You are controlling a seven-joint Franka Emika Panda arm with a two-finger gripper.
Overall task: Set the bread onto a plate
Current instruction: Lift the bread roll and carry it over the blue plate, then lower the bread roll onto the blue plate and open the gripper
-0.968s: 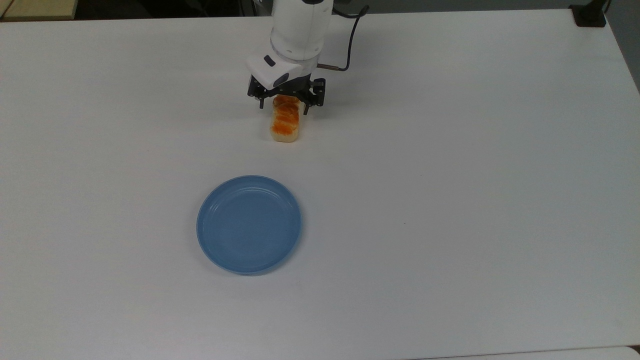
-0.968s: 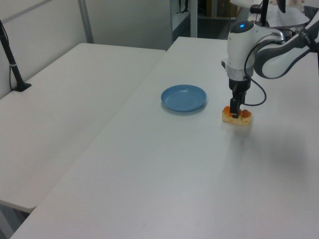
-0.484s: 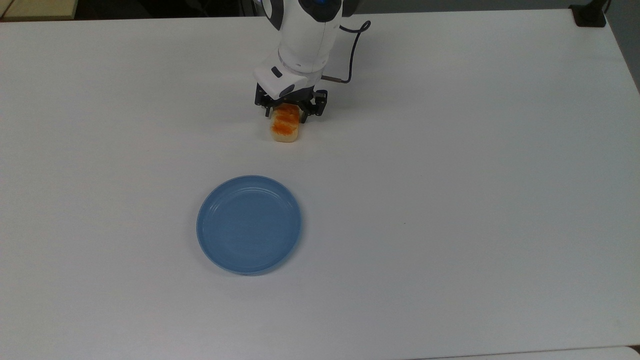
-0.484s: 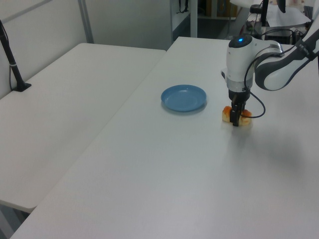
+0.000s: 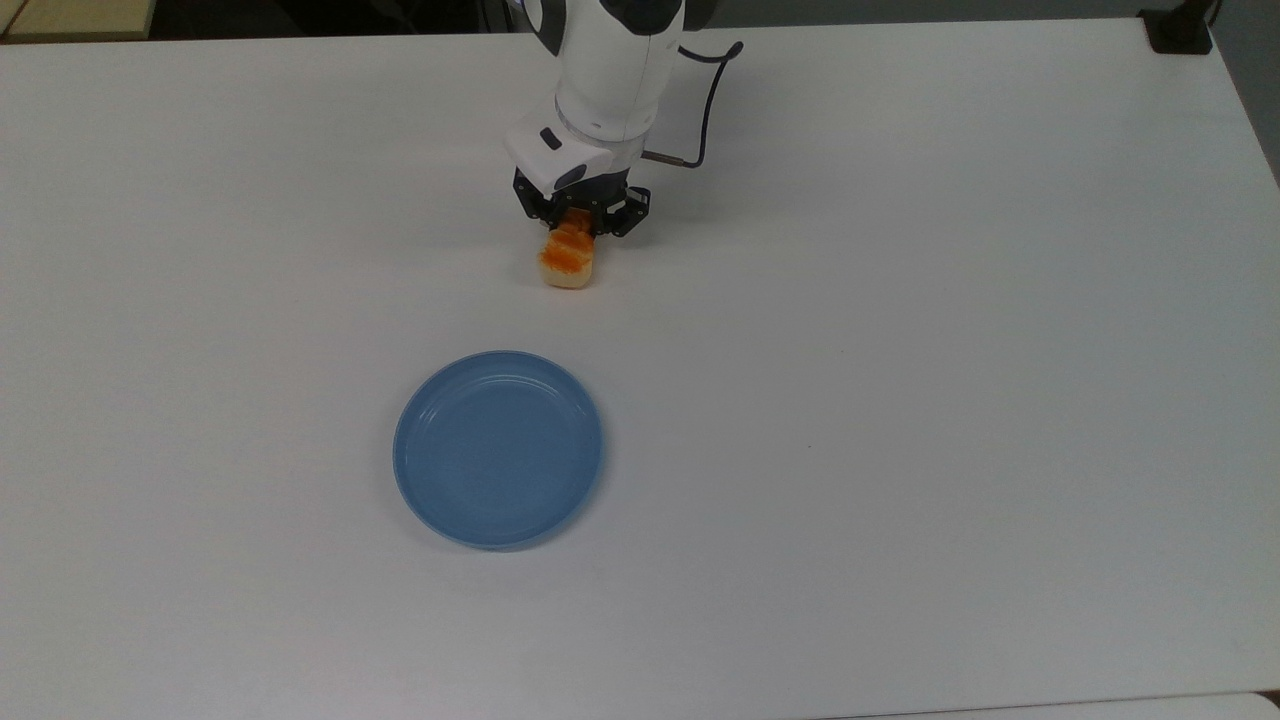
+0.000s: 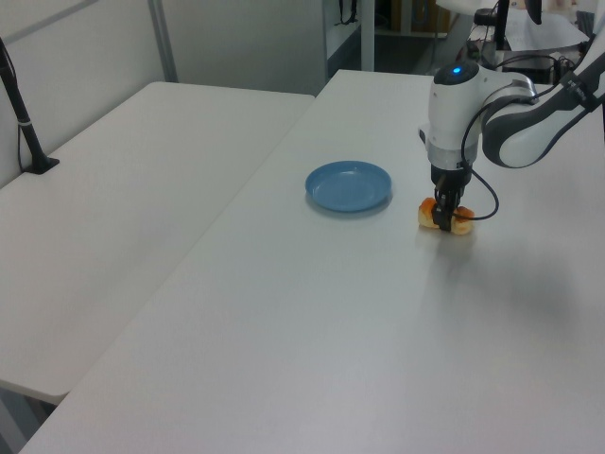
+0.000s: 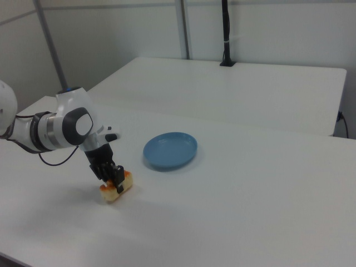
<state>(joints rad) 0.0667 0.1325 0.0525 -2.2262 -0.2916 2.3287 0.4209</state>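
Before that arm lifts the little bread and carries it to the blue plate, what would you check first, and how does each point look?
1. Pincer is at the bread: ok, it straddles the loaf's middle in the side views.
2. Pincer has closed on the bread: ok, as far as it shows; the fingers look drawn in against the loaf's sides.
3. Grip is centred on the loaf: ok, about as much of it shows on each side of the fingers.
4. Plate has nothing on it: ok.
5. Table between bread and plate is bare: ok.
6. Bread is off the table yet: cannot tell.
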